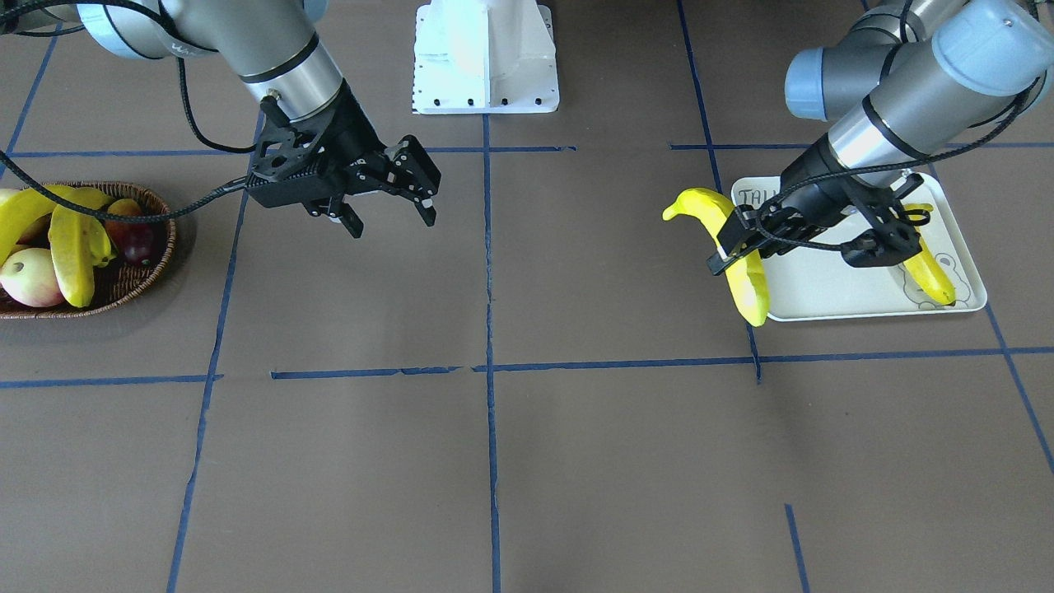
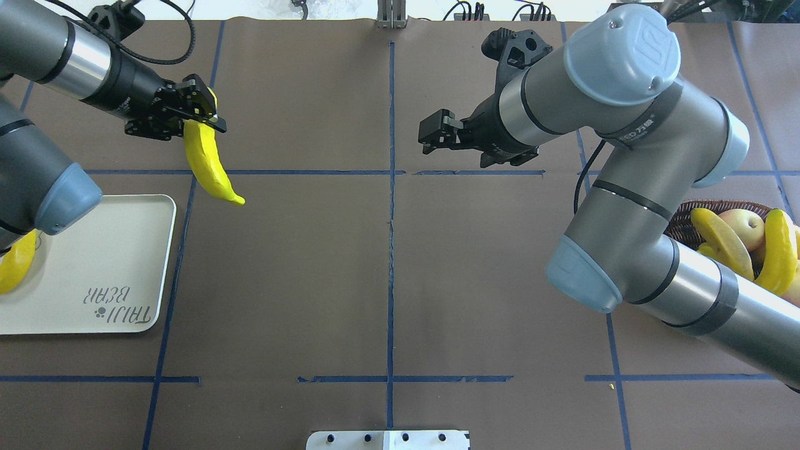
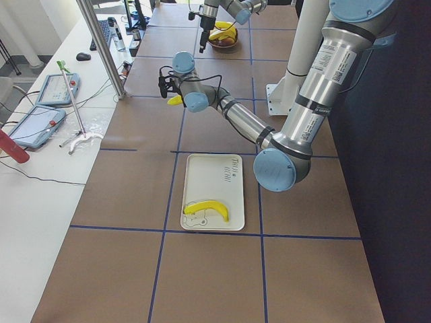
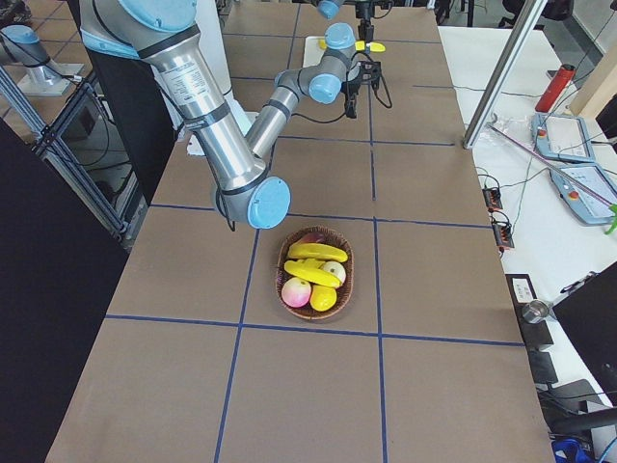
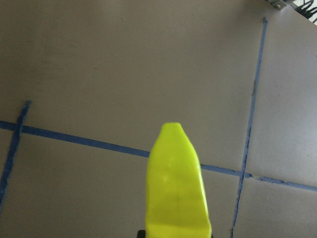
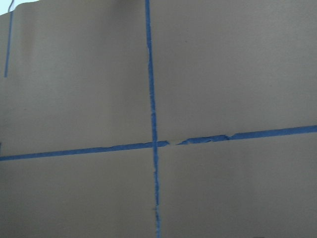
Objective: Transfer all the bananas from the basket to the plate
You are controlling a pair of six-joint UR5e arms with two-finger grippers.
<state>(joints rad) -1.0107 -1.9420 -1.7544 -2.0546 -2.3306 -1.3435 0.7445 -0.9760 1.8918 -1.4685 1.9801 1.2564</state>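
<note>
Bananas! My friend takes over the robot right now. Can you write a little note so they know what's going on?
Left gripper: fingers shut on the held banana, which is up in the air beside the plate and not set down yet.
Right gripper: open and empty, hovering between the basket and the table's middle.
Done: one plated banana lies on the plate.
Left to do: put the held banana on the plate, then move the two basket bananas. The other fruit stays.
</note>
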